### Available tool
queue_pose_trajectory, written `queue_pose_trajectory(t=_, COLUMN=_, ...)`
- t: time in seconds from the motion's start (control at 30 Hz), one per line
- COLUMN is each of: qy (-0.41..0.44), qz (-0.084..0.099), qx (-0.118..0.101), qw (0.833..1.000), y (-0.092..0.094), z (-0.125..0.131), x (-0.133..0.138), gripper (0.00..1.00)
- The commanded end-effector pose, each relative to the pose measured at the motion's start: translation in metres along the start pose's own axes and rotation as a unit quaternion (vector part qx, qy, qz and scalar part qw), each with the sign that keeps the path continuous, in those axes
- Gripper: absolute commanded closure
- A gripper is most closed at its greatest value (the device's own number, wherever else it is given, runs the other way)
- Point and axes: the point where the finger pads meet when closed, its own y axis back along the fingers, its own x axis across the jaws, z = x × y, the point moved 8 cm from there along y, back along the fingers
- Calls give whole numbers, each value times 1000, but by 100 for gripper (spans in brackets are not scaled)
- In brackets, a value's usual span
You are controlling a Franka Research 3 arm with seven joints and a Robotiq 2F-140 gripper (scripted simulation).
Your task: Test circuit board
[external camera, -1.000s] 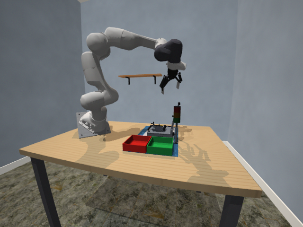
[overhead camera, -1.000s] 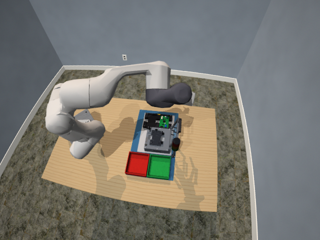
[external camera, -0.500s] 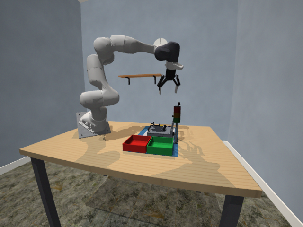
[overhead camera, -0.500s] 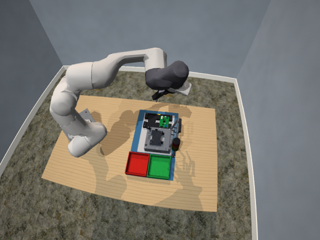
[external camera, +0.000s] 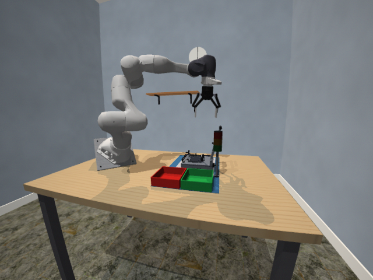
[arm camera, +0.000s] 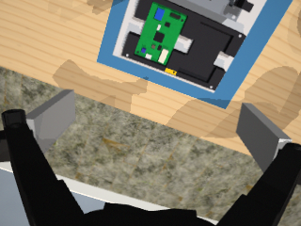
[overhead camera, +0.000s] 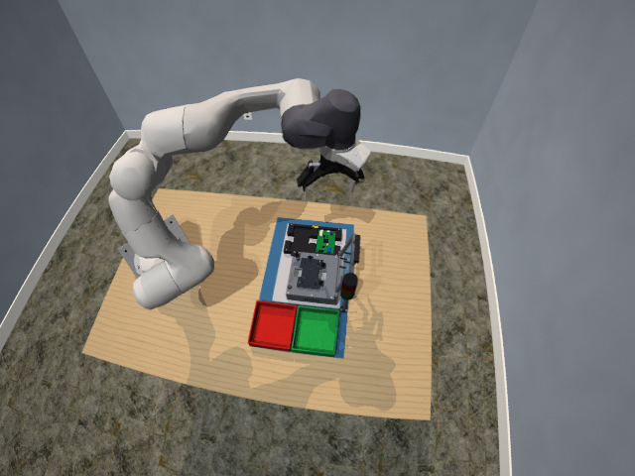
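Observation:
The green circuit board [overhead camera: 326, 239] [arm camera: 161, 33] lies face up in one pocket of the black tray [overhead camera: 300, 234] [arm camera: 207, 49], at the far end of the blue mat [overhead camera: 268, 266] [arm camera: 109, 44]. In the wrist view its white connector is at the end nearer the table's edge. The grey tester [overhead camera: 313, 277] [external camera: 197, 163] stands between the tray and the bins, with its dark plate uncovered. The signal tower [overhead camera: 349, 285] [external camera: 217, 140] shows no bright light. My gripper [overhead camera: 328, 192] [external camera: 205, 114] [arm camera: 156, 111] is open and empty. It hangs high above the table's far edge, beyond the tray.
A red bin [overhead camera: 273, 324] [external camera: 168, 177] and a green bin [overhead camera: 316, 330] [external camera: 197, 179] stand side by side at the mat's near end. A wooden shelf [external camera: 173, 93] is on the back wall, behind the gripper. The arm's base [external camera: 116, 150] is at the table's left.

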Motion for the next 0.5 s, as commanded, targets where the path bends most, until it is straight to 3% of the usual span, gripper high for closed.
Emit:
queue_pose_trajectory(t=0.0, qy=-80, qz=7, qx=25, qw=996, y=-3, z=8, x=4, gripper=0)
queue_pose_trajectory(t=0.1, qy=-103, qz=-1, qx=49, qw=993, y=-3, z=13, x=4, gripper=0)
queue_pose_trajectory(t=0.17, qy=-103, qz=-1, qx=49, qw=993, y=-3, z=13, x=4, gripper=0)
queue_pose_trajectory(t=0.3, qy=-145, qz=-20, qx=87, qw=985, y=-3, z=22, x=3, gripper=0)
queue_pose_trajectory(t=0.47, qy=-152, qz=-24, qx=93, qw=984, y=-2, z=23, x=3, gripper=0)
